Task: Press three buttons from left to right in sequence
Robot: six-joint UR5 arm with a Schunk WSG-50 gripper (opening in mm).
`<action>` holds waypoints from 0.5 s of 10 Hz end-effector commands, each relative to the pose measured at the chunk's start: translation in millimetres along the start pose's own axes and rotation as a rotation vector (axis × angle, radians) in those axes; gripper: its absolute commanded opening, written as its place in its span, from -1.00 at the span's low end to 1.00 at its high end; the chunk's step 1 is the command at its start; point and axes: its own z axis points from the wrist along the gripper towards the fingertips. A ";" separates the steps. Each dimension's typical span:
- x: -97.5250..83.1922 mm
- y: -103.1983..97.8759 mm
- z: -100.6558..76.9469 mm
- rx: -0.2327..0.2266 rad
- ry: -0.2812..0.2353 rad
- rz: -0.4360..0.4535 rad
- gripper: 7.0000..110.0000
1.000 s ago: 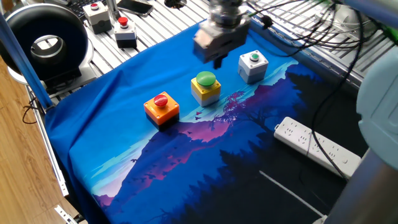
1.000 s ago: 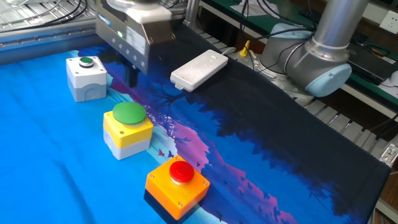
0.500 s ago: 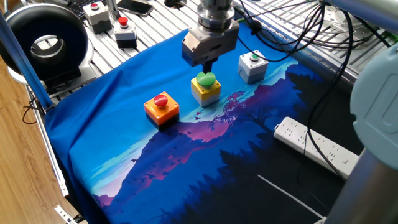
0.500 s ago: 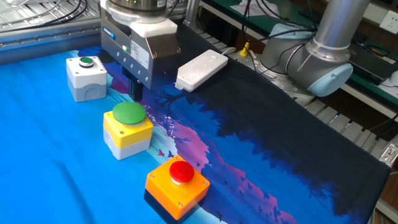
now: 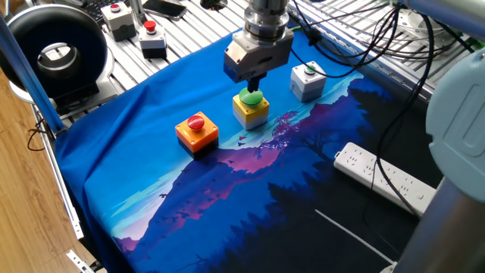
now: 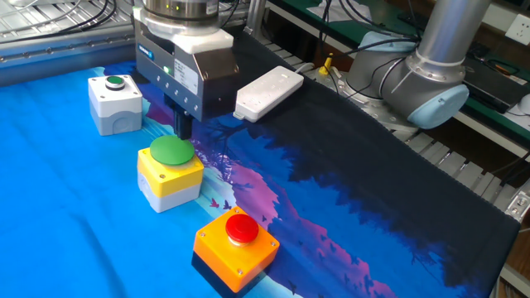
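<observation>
Three button boxes stand in a row on the blue cloth. The orange box with red cap (image 5: 197,130) is on the left, the yellow box with large green cap (image 5: 251,108) in the middle, and the grey-white box with small green cap (image 5: 308,80) on the right. In the other fixed view they show as orange (image 6: 236,244), yellow (image 6: 170,170) and grey-white (image 6: 114,102). My gripper (image 5: 254,85) points down just over the yellow box's green cap. Its fingers (image 6: 184,128) show as one dark prong with no gap, tip at the cap's far edge. Contact with the cap is unclear.
A white power strip (image 5: 386,178) lies on the dark part of the cloth at the right. A grey box (image 5: 117,19) and a black box (image 5: 152,38) with red caps sit off the cloth at the back left, next to a black round device (image 5: 57,49). Cables hang behind.
My gripper has moved a little towards the yellow box and come down close to its green cap. The boxes have not moved.
</observation>
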 end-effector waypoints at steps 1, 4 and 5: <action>-1.0 -3.9 17.8 -0.004 -0.037 0.002 -1.00; -5.9 -8.2 22.3 0.004 -0.048 -0.008 -1.00; -7.2 -8.3 23.6 0.004 -0.049 -0.005 -1.00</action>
